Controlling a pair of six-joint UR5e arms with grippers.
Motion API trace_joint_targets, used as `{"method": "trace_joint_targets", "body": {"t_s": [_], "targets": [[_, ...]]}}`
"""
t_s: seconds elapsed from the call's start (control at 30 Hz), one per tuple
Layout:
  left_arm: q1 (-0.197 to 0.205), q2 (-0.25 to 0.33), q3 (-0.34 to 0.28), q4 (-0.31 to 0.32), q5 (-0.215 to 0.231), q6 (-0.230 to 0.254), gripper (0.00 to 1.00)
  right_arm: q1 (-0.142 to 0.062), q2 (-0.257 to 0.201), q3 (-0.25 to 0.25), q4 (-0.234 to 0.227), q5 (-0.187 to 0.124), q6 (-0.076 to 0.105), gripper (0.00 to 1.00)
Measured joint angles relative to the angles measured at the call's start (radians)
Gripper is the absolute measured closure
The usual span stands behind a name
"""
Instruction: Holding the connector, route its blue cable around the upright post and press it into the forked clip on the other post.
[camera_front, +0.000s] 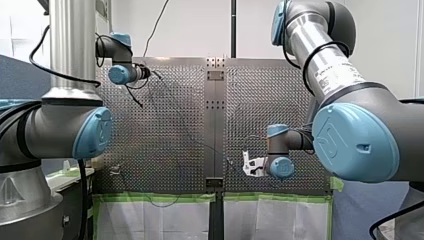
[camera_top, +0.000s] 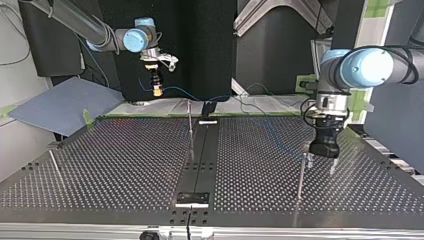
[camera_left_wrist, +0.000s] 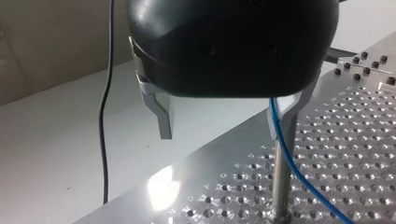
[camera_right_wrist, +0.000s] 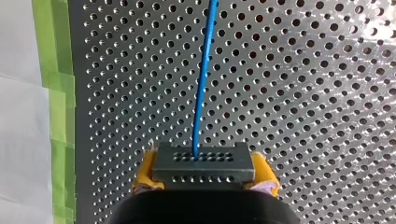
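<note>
In the right wrist view my right gripper (camera_right_wrist: 204, 179) has its yellow pads shut on a dark grey connector (camera_right_wrist: 203, 165). The blue cable (camera_right_wrist: 201, 79) runs straight out of the connector over the perforated table. At the top view's left, that gripper (camera_top: 157, 89) hangs above the table's far edge. My left gripper (camera_left_wrist: 223, 135), black with metal fingers, stands open with nothing between them. The cable (camera_left_wrist: 285, 154) passes close by one finger and the top of an upright post (camera_left_wrist: 279, 186). In the top view this gripper (camera_top: 322, 164) hovers right beside that post (camera_top: 301, 175). Another post (camera_top: 190, 127) stands mid-table.
A thin slanted rod (camera_top: 55, 167) stands at the top view's left. A dark centre strip (camera_top: 200, 160) divides the two perforated plates. Green tape (camera_right_wrist: 58, 102) and white sheets line the table edge by my right gripper. A grey board (camera_top: 60, 105) lies off the table.
</note>
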Motion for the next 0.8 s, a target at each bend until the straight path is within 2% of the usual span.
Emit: {"method": "trace_joint_targets", "body": {"t_s": [0.33, 0.63, 0.8], "targets": [[0.022, 0.0, 0.005, 0.012, -0.003, 0.002, 0.0, 0.0, 0.0, 0.0, -0.001, 0.0, 0.0, 1.0], [0.027, 0.0, 0.054, 0.006, -0.008, 0.001, 0.0, 0.001, 0.0, 0.0, -0.003, 0.0, 0.001, 1.0], [0.02, 0.0, 0.087, -0.022, -0.019, 0.008, 0.0, 0.002, 0.0, 0.0, -0.005, 0.0, 0.001, 1.0]]}}
